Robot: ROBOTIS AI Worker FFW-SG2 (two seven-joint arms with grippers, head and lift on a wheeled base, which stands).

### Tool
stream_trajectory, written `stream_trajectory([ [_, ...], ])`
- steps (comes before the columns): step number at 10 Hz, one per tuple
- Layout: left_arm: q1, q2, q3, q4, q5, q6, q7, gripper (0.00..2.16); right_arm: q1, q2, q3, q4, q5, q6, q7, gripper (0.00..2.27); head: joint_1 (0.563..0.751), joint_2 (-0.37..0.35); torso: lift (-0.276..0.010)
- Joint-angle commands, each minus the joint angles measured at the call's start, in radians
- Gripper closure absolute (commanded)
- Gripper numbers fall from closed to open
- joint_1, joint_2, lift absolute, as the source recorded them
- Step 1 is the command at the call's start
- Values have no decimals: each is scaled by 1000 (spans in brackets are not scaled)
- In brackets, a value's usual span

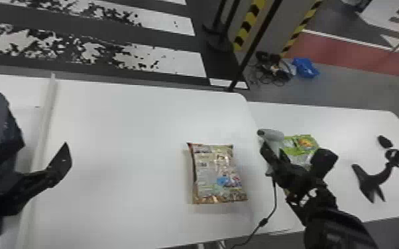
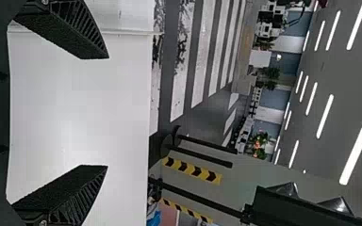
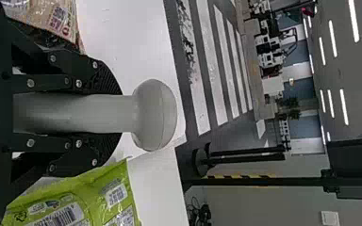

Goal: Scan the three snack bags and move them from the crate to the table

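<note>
Pinching the gray scanner (image 1: 274, 134) with the right gripper (image 1: 275, 154) between the brown bag (image 1: 217, 174) and green bag (image 1: 303, 143). Holding left gripper (image 1: 41, 145) spread over the table (image 1: 126, 149).

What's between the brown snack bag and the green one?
The grey scanner, held in the right gripper, as the right wrist view shows; the head view also shows bare white tabletop right beside the brown bag.

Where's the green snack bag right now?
In the head view, the green bag lies on the right-hand table, just right of the gray scanner that the right gripper is holding.
</note>
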Motion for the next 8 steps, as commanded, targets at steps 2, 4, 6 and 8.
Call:
stream_trajectory([
  [2,13,0,-6,-27,-10,14,1,33,-61,-42,40,165,50,-92,56,2240,695,-350,-62],
  [4,14,-2,-9,-35,-18,35,2,33,-66,-56,66,213,66,-123,75,2240,695,-350,-62],
  [6,17,0,-13,-35,-21,35,1,33,-89,-70,72,283,77,-144,83,2196,695,-350,-62],
  [8,20,0,-17,-35,-23,35,1,33,-107,-79,78,317,103,-141,96,2081,695,-350,-62],
])
